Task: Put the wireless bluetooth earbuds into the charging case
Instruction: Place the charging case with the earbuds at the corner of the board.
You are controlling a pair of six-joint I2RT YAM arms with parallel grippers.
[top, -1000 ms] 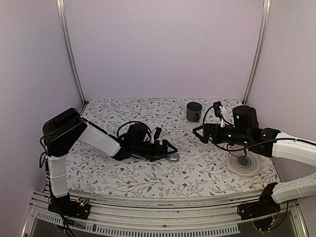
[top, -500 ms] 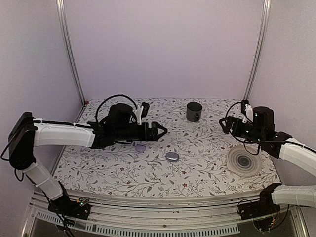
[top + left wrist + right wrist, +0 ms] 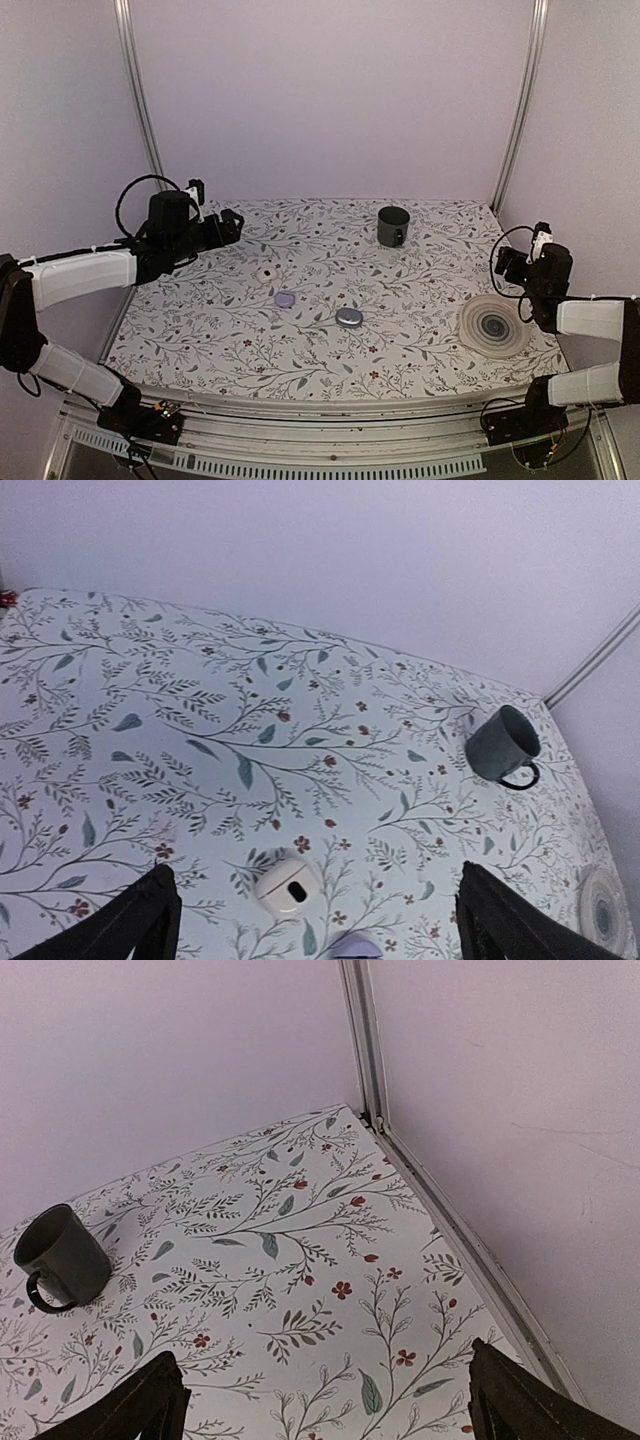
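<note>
Reaches the left arm in low from the left wall, forearm nearly level, and holds the left pincer (image 3: 228,224) above the far-left part of the worktop (image 3: 420,350), aimed inward toward the middle. Spreads its fingers (image 3: 140,920) wide, with nothing between them. Looks down from that wrist on the white round piece with a dark centre (image 3: 287,888). Shows the lilac disc (image 3: 352,948) cut by the bottom edge and the dark mug (image 3: 502,745) well off to the right.

Folds the right arm back along the right wall, elbow bent. Holds the right pincer (image 3: 505,262) over the worktop's right edge, near the foot of the upright rail (image 3: 517,110), facing the far-right corner. Spreads those fingers (image 3: 150,1405) wide as well, gripping nothing.

Has the charging case (image 3: 349,317) lying on the worktop near the middle, a little toward the near edge, well apart from both pincers. Too small overhead to tell whether shut.

Sets the lilac disc to the case's left and slightly farther back, and the white piece farther back again. Puts the swirl-patterned round mat (image 3: 494,326) by the right edge, just beside the right forearm. Stands the mug upright by the back wall. Offers bare floral cloth all round the case, with open room toward both arms and the near edge.
</note>
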